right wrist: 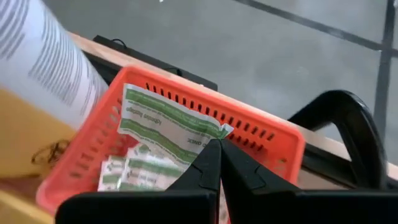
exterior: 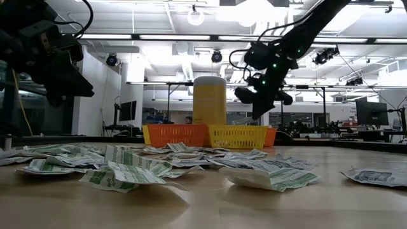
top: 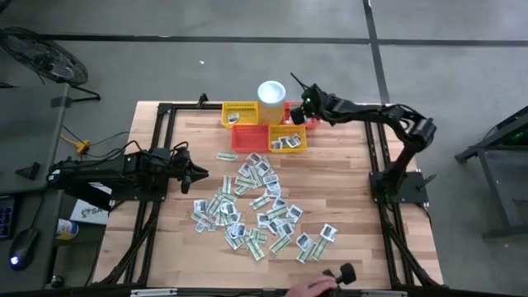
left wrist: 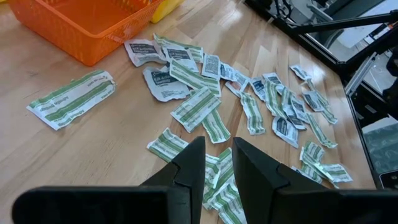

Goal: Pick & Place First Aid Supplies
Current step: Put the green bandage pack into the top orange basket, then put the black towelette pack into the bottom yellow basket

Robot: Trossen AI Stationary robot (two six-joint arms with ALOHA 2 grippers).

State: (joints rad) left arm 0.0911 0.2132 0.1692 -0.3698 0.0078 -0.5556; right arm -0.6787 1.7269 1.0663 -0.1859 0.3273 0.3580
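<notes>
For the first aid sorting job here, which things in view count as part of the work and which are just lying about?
Part of the job:
- loose packets on the table
- packet pinched in the right gripper above the red basket
- yellow baskets
- left gripper, holding nothing

Just lying about:
- white cup
- person's hand at the table edge
- fan on the floor

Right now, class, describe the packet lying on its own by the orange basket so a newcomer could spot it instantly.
Find the orange basket at the table's far side. Just in front of it, toward the left arm, lies a long green-striped white packet. Unlike the overlapping packets in the big pile, it lies alone on bare wood.
</notes>
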